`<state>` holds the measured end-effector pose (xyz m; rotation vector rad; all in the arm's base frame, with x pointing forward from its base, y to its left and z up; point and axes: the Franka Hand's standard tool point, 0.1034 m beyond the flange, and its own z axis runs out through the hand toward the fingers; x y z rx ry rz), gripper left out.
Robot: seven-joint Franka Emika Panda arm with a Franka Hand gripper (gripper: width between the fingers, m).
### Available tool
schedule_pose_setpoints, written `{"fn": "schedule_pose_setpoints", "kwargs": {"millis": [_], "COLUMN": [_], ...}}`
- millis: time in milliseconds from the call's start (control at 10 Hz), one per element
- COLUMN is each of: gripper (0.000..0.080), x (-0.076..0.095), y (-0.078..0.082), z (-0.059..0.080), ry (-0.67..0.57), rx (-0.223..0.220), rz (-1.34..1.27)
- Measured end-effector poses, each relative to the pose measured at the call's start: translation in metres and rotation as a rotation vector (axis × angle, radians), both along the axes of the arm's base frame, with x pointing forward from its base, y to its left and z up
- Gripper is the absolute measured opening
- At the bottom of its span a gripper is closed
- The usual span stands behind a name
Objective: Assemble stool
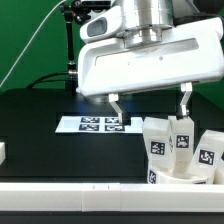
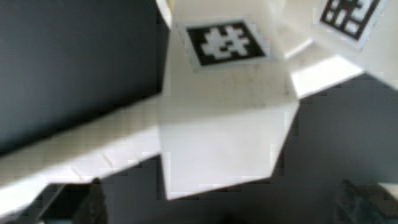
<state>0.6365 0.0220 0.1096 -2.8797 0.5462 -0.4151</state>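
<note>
Three white stool legs (image 1: 157, 140) (image 1: 182, 135) (image 1: 207, 152) with black-and-white tags stand close together at the exterior view's right. A low rounded white piece (image 1: 178, 178) in front of them looks like the seat, partly cut off. My gripper (image 1: 150, 104) hangs open just above and behind the legs, its right finger over the middle leg. In the wrist view a tagged leg (image 2: 226, 100) lies below, between my gripper's (image 2: 214, 208) dark fingers (image 2: 64, 205); nothing is gripped. A second tagged leg (image 2: 350, 15) shows at the edge.
The marker board (image 1: 100, 123) lies flat on the black table behind my left finger. A long white border rail (image 1: 90, 196) runs along the front and crosses the wrist view (image 2: 80, 155). A small white part (image 1: 3, 152) sits at the exterior view's left edge.
</note>
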Motion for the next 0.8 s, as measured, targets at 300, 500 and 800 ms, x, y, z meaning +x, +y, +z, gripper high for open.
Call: {"fn": "schedule_pose_setpoints", "kwargs": {"millis": [300, 500, 800], "gripper": [0.0649, 0.0649, 0.0649], "x": [-0.0062, -0.0065, -0.0054], "y": [0.0014, 0.0003, -0.0003], "z": [0.0001, 0.0003, 0.0008], "ry": [0.183, 0.23, 0.218], "rx": [0.098, 0.125, 0.096], "rz": [0.03, 0.037, 0.085]}}
